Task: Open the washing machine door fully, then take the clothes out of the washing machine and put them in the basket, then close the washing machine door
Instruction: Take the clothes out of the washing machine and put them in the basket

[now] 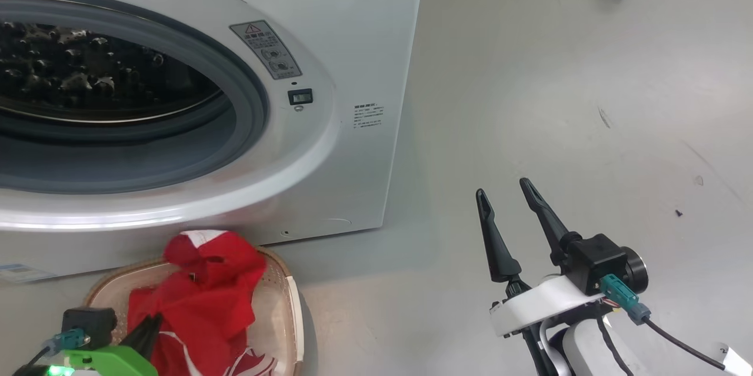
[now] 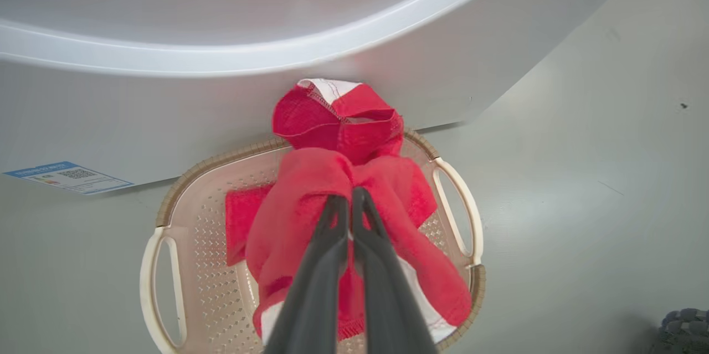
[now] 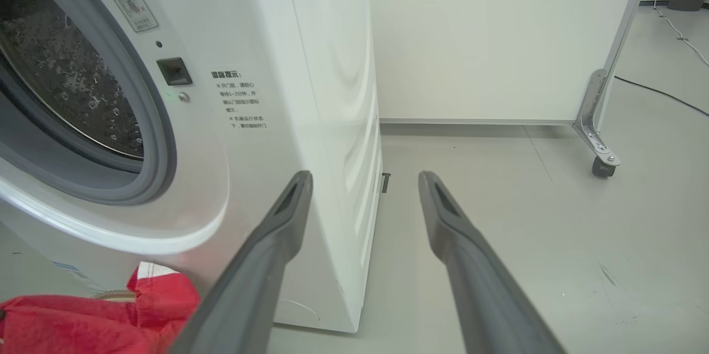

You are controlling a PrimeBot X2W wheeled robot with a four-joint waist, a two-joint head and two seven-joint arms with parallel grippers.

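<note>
I am on the second step, setting the bright red fabric garment with white trim (image 2: pixel 299 193) into the small cream perforated basket with the brown woven-look rim (image 2: pixel 221 160). The basket stands on the grey floor (image 1: pixel 559 99), tight against the foot of the big white front-loading washing machine (image 1: pixel 365 23), just below its grey rubber-ringed drum (image 1: pixel 88 70). My left jaws are fully closed, their two dark fingers (image 2: pixel 332 226) pressed together with a fold of the red cloth pinched at the tips. Most of the garment is draped inside the basket, while a bunched end rises above the far rim and seems to lean on the machine's front panel. My right jaws stand wide apart and hold nothing; their fingers (image 1: pixel 497 240) are poised above the floor off the machine's right corner. The part of the drum I can see is bare metal. As I judge it, the next move is to part the left jaws so the cloth drops, then lift straight up so nothing snags and drags the garment back over the rim. After that, the washing machine door is left to be swung shut.
</note>
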